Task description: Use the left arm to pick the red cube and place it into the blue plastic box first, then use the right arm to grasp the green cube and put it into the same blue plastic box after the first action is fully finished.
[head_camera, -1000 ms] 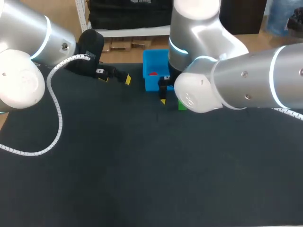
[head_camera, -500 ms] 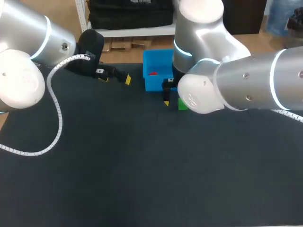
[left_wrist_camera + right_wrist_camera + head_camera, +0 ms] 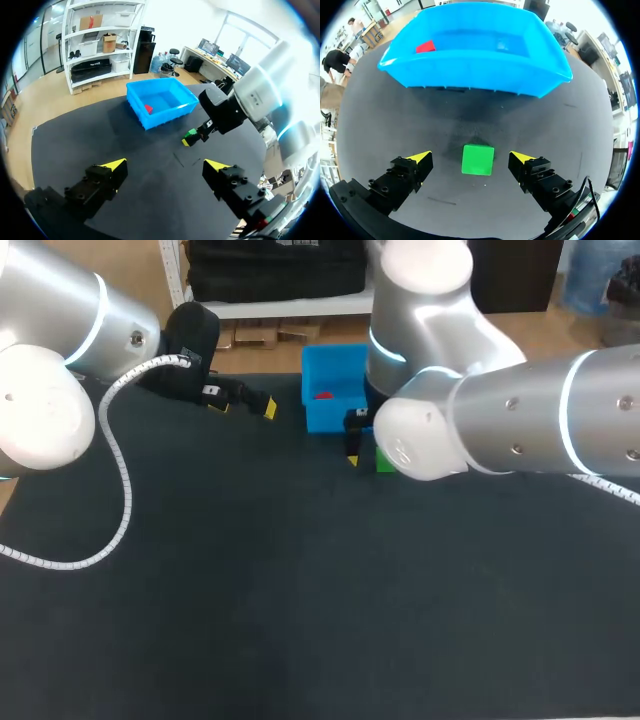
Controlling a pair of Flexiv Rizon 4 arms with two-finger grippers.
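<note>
**Red cube in box; right gripper astride green cube**

Head view: The red cube lies inside the blue box near the far edge of the table. The left gripper hangs to the left of the box, apart from it, fingers spread, holding nothing. The right gripper is mostly hidden under its arm. One yellow tip shows just beside the green cube, in front of the box.

Left wrist view: Its fingers stand wide over bare table with nothing between them. Ahead is the box with the red cube in it. The right gripper is down at the green cube, near the box's front wall.

Right wrist view: The green cube sits on the table between the spread fingers, a gap on each side, neither tip touching. The box is just ahead, with the red cube at its near wall, toward the left.
</note>
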